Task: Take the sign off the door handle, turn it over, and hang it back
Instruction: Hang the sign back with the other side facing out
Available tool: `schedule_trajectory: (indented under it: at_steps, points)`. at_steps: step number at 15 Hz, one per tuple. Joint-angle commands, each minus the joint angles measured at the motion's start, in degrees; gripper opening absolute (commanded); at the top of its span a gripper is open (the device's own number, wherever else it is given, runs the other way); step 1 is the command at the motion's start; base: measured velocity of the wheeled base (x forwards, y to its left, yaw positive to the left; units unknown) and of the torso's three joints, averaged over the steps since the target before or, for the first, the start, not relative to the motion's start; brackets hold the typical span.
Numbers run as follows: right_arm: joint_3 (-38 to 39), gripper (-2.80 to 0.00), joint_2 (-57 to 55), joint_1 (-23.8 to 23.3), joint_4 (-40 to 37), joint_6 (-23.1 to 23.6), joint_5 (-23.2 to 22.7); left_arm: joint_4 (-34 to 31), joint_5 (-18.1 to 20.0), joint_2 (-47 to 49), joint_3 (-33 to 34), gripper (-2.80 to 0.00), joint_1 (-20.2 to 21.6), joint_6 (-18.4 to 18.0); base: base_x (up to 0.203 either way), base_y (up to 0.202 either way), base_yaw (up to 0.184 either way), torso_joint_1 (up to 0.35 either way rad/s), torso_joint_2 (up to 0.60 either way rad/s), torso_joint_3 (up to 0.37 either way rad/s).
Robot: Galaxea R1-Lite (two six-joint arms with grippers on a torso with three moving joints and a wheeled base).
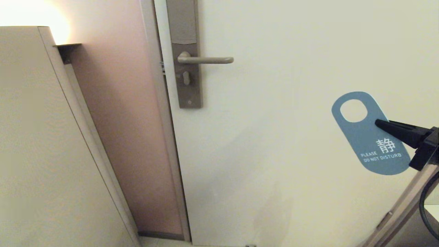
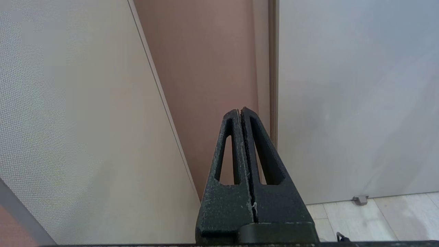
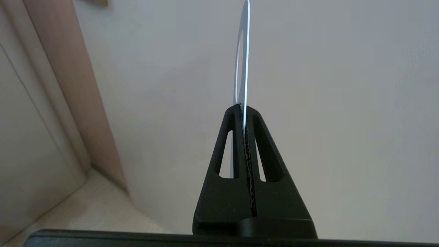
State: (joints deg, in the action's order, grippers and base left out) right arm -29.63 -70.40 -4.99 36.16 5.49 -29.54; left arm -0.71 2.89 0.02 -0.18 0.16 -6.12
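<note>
The sign [image 1: 372,144] hangs in the air at the right of the head view, off the door handle [image 1: 205,60], its blue face with white text toward the camera and its round hole uppermost. My right gripper [image 1: 377,122] is shut on it just below the hole, reaching in from the right. In the right wrist view the sign [image 3: 242,61] shows edge-on, rising out of the shut right gripper [image 3: 244,109]. The handle is bare, a slim lever on a tall plate [image 1: 187,68], well up and left of the sign. My left gripper [image 2: 239,110] is shut on nothing, low, facing the door frame.
The pale door [image 1: 291,154] fills the middle and right of the head view. A pinkish wall panel [image 1: 127,137] and a beige wall [image 1: 41,154] stand to its left. A small doorstop [image 2: 360,199] sits on the tiled floor [image 2: 377,219] at the door's foot.
</note>
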Motion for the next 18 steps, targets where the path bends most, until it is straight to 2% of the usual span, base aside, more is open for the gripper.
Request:
schedule_trajectory:
  at_steps: [1, 10, 15, 18]
  points:
    - [2.1, -2.8, 1.0, 0.0, 0.2, 0.1, -0.2, 0.0, 0.0, 0.0, 0.0, -2.8, 0.0, 0.0, 0.0, 0.0, 0.0, 0.0, 0.0, 0.0]
    - [0.1, -2.8, 1.0, 0.1, 0.2, -2.3, -0.8, 0.0, 0.0, 0.0, 0.0, -2.8, 0.0, 0.0, 0.0, 0.0, 0.0, 0.0, 0.0, 0.0]
    - [-5.6, -2.8, -2.4, 0.2, 0.3, -4.8, -1.0, 0.0, 0.0, 0.0, 0.0, -2.8, 0.0, 0.0, 0.0, 0.0, 0.0, 0.0, 0.0, 0.0]
    - [-7.6, -2.8, -3.3, 3.2, 0.3, -4.9, -1.4, 0.0, 0.0, 0.0, 0.0, -2.8, 0.0, 0.0, 0.0, 0.0, 0.0, 0.0, 0.0, 0.0]
